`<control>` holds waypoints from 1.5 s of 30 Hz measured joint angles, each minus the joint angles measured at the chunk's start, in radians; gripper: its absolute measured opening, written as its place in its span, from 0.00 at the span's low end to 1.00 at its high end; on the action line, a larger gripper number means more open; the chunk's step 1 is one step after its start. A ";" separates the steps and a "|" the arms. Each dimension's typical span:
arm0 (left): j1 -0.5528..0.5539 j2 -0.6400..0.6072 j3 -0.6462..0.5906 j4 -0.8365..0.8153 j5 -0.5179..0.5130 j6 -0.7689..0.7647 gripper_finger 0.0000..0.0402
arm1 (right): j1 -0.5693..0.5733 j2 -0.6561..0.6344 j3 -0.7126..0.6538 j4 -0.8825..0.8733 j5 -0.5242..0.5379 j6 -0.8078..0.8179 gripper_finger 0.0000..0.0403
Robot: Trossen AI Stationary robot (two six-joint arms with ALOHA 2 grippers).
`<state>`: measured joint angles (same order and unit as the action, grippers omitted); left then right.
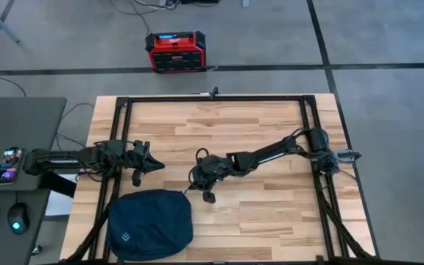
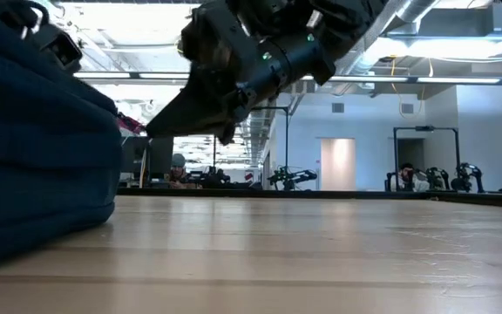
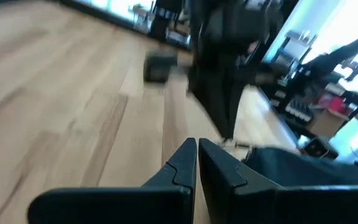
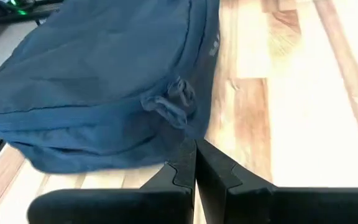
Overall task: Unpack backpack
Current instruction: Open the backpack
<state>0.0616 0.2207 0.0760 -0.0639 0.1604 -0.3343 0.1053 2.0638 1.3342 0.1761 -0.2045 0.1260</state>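
Hovering just off the top edge of the backpack (image 1: 150, 224), the right gripper (image 1: 206, 193) has its two fingers (image 4: 194, 163) pressed together with nothing between them. In its wrist view the tips sit right by the bag's side, near a little bunched fabric pull tab (image 4: 174, 102) on the zipper seam, but I can't tell if they actually touch it. The arm stretches in from the right side of the wooden table (image 1: 271, 213) toward the middle.

The left gripper (image 1: 144, 168) is over on the left, above the backpack's upper edge and apart from it. Its fingers (image 3: 197, 163) are pinched together too, holding nothing, pointing across the bare boards toward the other arm.

The backpack itself lies flat at the front left corner of the table, dark navy, looks zipped up, pale diamond logo (image 1: 124, 238) facing up. In the low view it fills the left edge as a big dark lump.

Off the table: a red-black box (image 1: 176, 51) on the floor behind, and a phone (image 1: 9, 163) and mouse (image 1: 18, 218) on the desk to the left.
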 joint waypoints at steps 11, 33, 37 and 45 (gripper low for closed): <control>-0.020 0.503 0.378 -0.273 0.128 0.188 0.01 | -0.023 -0.081 0.000 -0.149 -0.033 -0.033 0.00; -0.116 1.094 0.668 -0.376 0.281 0.137 0.49 | 0.005 -0.090 0.000 -0.344 -0.037 -0.135 0.00; -0.153 1.158 0.668 -0.358 0.289 0.128 0.49 | 0.006 -0.090 0.000 -0.345 -0.038 -0.157 0.00; -0.167 1.197 0.667 -0.229 0.282 0.108 0.14 | 0.006 -0.090 0.000 -0.358 -0.040 -0.164 0.00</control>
<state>-0.1055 1.4182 0.7433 -0.2927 0.4424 -0.2263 0.1109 1.9736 1.3338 -0.1823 -0.2443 -0.0383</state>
